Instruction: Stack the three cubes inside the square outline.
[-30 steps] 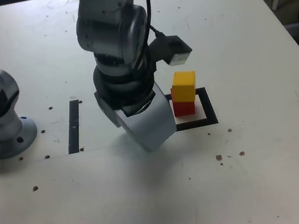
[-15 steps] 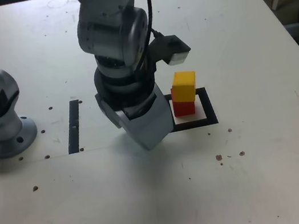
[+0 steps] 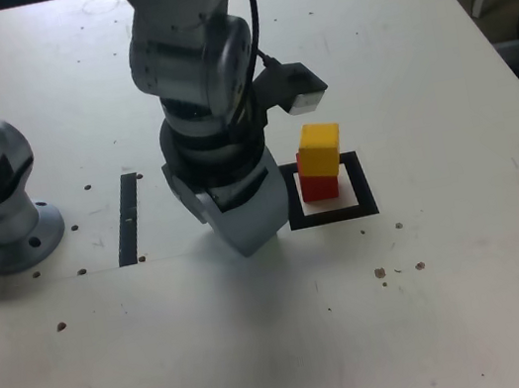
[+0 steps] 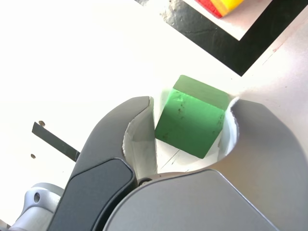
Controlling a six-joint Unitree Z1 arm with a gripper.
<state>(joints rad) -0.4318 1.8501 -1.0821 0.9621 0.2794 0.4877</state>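
You'll find no readable text, label, brand, number or sign on anything in either view here.

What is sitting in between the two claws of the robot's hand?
The green cube sits between the jaws of the hand, which stand close at its sides. Only the wrist view shows this; in the exterior view the hand hides it.

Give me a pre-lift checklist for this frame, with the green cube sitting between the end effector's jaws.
1. green cube between the jaws of the end effector: ok.
2. Both jaws pressing on the cube: cannot tell; a slim gap shows on one side.
3. Cube square to the jaws: not ok, it sits slightly turned.
4. yellow cube resting on red cube: ok, though a little offset.
5. Stack inside the square outline: ok.
6. Top of the yellow cube free for placing: ok.
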